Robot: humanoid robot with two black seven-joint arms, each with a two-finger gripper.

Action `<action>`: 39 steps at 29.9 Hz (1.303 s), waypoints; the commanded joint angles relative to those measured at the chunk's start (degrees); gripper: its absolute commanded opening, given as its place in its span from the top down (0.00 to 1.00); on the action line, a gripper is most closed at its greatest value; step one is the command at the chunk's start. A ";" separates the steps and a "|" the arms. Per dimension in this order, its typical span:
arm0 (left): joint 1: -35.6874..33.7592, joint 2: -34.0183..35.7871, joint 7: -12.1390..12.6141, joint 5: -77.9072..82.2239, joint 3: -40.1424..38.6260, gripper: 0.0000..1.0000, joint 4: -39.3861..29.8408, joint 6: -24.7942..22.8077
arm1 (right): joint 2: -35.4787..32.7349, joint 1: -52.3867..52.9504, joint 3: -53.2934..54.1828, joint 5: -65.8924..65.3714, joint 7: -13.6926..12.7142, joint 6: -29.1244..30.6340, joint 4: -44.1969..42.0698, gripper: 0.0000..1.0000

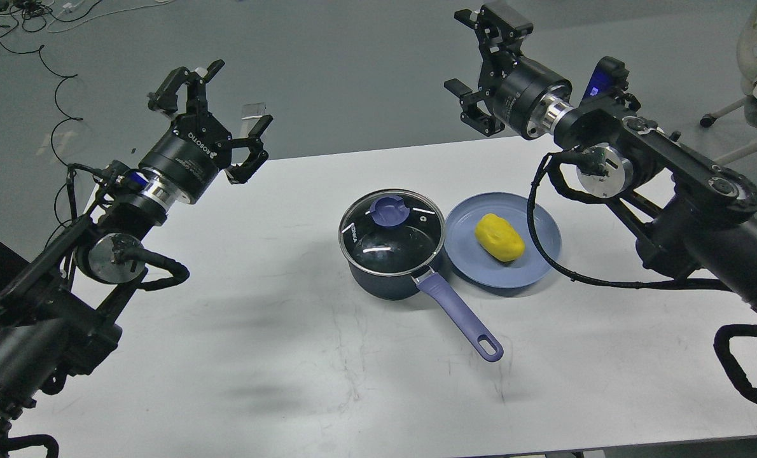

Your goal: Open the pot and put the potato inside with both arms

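The dark navy pot stands at the middle of the white table, its lavender handle pointing toward the front right. A glass lid with a purple knob covers it. The yellow potato lies on a light-blue plate just right of the pot. My left gripper is open and empty, raised above the table's far left edge. My right gripper is open and empty, raised beyond the table's far edge, above and behind the plate.
The white table ends at a far edge behind the pot and a front edge at the bottom. Grey floor with black cables lies beyond. A chair base stands at the far right. A black cable from my right arm hangs over the plate.
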 commanded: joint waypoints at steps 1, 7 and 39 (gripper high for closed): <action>-0.05 0.06 0.26 0.06 0.00 0.02 -0.26 0.00 | 0.03 -0.02 -0.14 -0.09 0.04 -0.01 0.09 0.00; -0.05 0.24 0.26 0.06 0.00 0.02 -0.26 0.00 | 0.30 0.07 -0.23 -0.09 0.04 -0.01 0.71 0.00; -4.09 -2.22 2.64 0.59 0.97 0.02 6.25 3.95 | 0.03 6.30 -2.51 -0.09 -2.95 -0.01 -5.70 0.00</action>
